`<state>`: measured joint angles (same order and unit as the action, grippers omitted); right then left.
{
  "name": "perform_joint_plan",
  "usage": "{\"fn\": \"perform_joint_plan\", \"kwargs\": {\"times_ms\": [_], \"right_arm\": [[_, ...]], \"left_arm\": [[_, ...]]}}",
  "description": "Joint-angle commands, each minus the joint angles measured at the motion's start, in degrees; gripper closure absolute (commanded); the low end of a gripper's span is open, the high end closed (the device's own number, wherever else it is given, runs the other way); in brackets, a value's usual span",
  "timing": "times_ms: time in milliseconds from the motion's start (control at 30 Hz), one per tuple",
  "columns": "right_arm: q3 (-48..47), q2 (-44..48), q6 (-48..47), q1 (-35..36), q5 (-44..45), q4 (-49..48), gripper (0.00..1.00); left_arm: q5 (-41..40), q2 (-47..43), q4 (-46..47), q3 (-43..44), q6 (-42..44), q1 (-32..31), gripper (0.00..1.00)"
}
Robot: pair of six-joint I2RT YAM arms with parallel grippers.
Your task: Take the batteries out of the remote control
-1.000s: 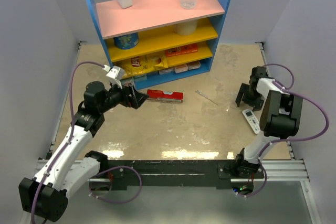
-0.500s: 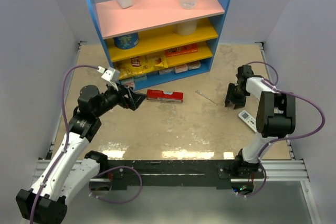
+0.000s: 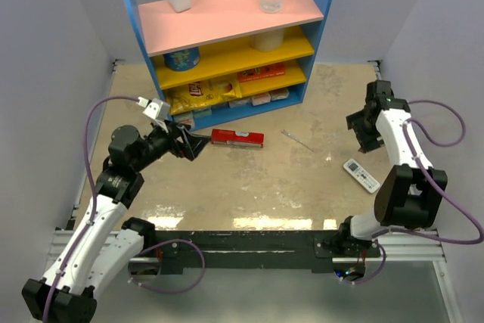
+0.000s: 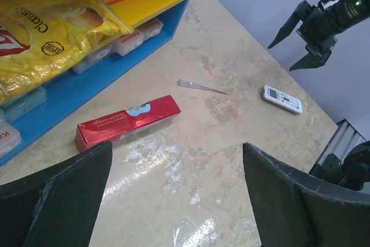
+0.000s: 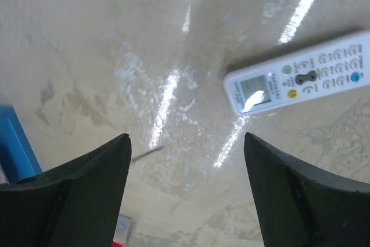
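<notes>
Toward right table point(image 3: 265, 179) edge: remote control point(image 3: 361, 175), face up; left tool point(image 4: 176, 163), right tool point(image 5: 186, 143) jaws spread.

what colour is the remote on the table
The remote control is white, with a pale screen and small coloured buttons; the right wrist view shows it best.

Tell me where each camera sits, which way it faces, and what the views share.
Top external: above and behind the arm bases, looking down on the table, shelf, both arms, left gripper and right gripper.
Left wrist: on the left arm, looking across the table toward the right gripper; its own open fingers frame the red box and remote control.
Right wrist: on the right arm, looking down at the table; its own open fingers stop short of the remote control.
Shared: all three show the remote control.
</notes>
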<state>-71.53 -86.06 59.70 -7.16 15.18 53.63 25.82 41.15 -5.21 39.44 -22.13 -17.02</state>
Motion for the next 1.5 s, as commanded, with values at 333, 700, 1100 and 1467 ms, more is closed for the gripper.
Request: {"fn": "perform_joint_plan", "kwargs": {"times_ms": [333, 700, 1100, 1467], "right_arm": [[18.88, 8.46, 26.87, -10.33, 1.09, 0.70, 0.02], [22.39, 5.55, 29.50, -11.74, -0.33, -5.72, 0.01], [24.15, 0.99, 30.83, -12.00, -0.76, -8.01, 0.02], [26.43, -2.71, 25.74, -12.00, -2.43, -14.42, 0.27]], "left_arm": [[0.54, -0.98, 1.52, -0.15, -0.81, -1.44, 0.02], [0.28, -1.07, 1.17, -0.07, -0.55, -1.62, 0.02], [0.28, -1.42, 1.26, -0.07, -0.28, -1.71, 0.02], [0.02, -1.24, 1.26, -0.15, -0.28, -1.71, 0.02]]}}
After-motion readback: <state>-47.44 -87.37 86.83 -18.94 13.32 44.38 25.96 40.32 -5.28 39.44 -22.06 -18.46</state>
